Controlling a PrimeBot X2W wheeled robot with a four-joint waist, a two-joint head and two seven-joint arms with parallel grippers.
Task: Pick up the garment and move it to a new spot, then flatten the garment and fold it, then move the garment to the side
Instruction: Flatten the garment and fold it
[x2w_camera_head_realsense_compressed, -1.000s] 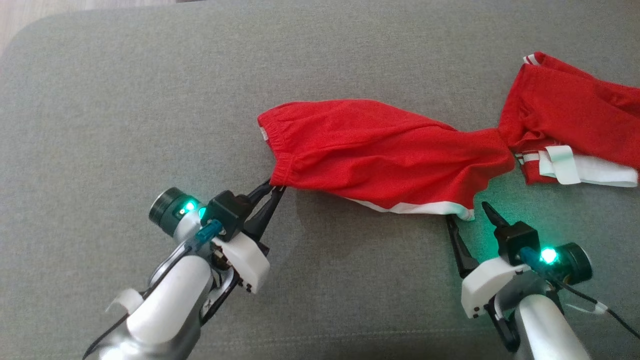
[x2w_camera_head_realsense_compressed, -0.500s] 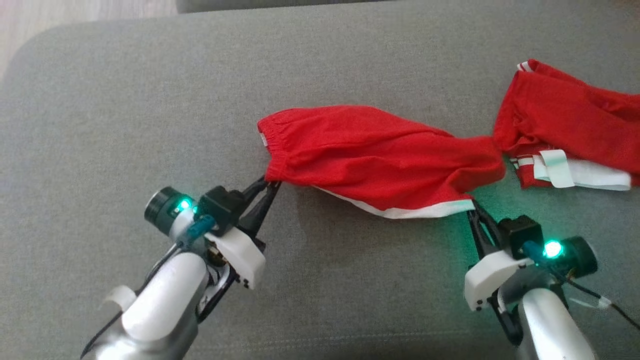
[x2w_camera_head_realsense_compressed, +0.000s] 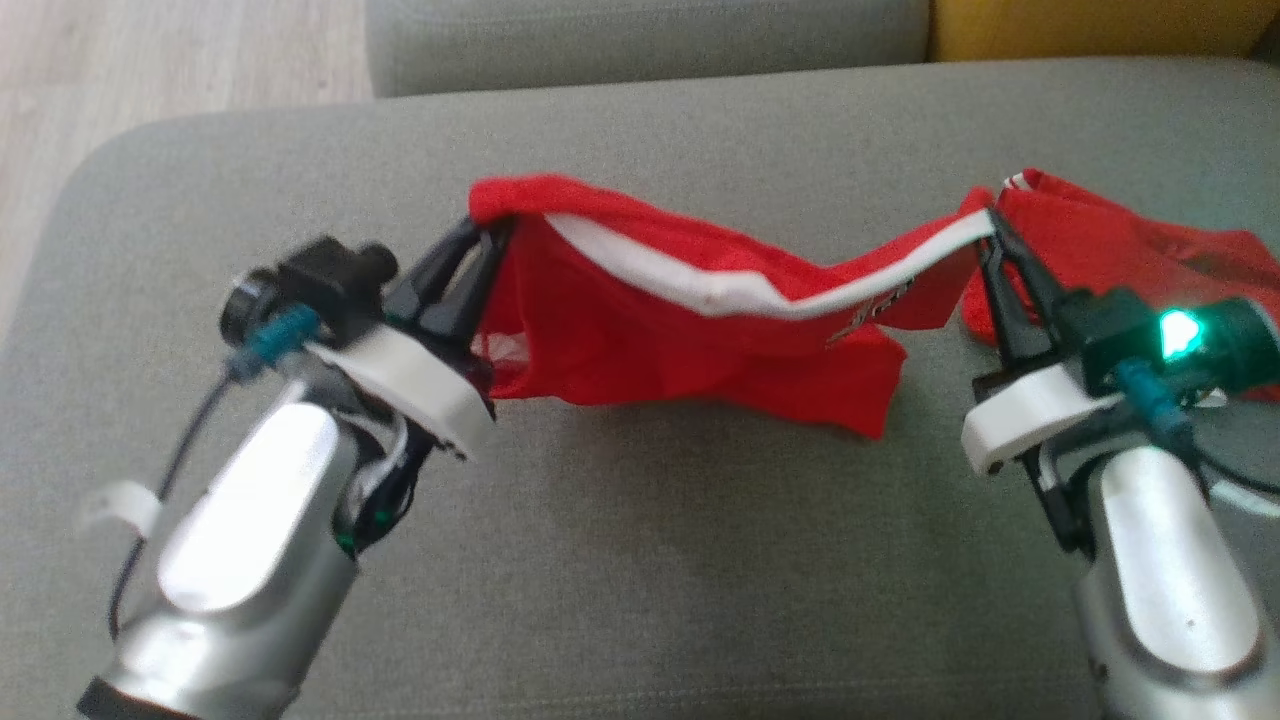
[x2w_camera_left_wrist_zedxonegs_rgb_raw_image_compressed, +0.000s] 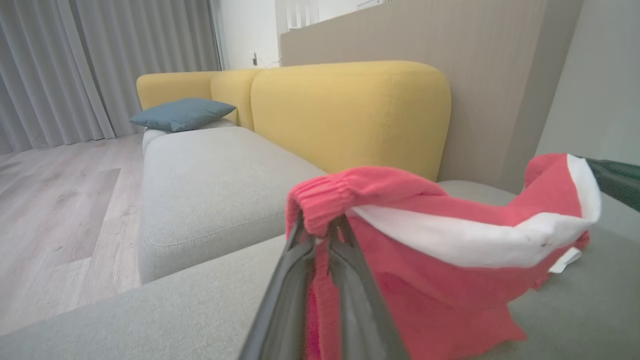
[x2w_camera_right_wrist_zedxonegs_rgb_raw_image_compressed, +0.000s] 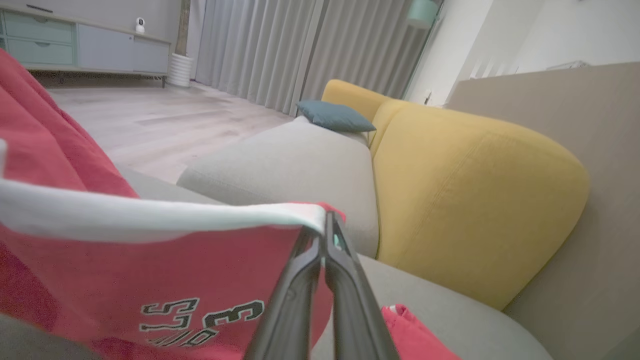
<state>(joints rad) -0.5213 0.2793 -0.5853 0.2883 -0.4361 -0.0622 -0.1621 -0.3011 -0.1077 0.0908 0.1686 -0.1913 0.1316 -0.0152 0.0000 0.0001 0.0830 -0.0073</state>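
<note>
Item: red garment (x2w_camera_head_realsense_compressed: 690, 330), white-trimmed, lying flat on the grey cushion (x2w_camera_head_realsense_compressed: 640, 580) a second ago, now strung as a sagging span above it. Left gripper (x2w_camera_head_realsense_compressed: 488, 232) pinches the elastic waistband corner as before; right gripper (x2w_camera_head_realsense_compressed: 992, 225), then spread just beside the white hem, is now pressed together on that hem (the head camera has tilted too, shifting the whole picture). Assessment: pickup achieved with both ends held, carry to a new spot due next.

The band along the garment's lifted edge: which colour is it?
The band is white, on the red garment; the left wrist view shows it best.
</note>
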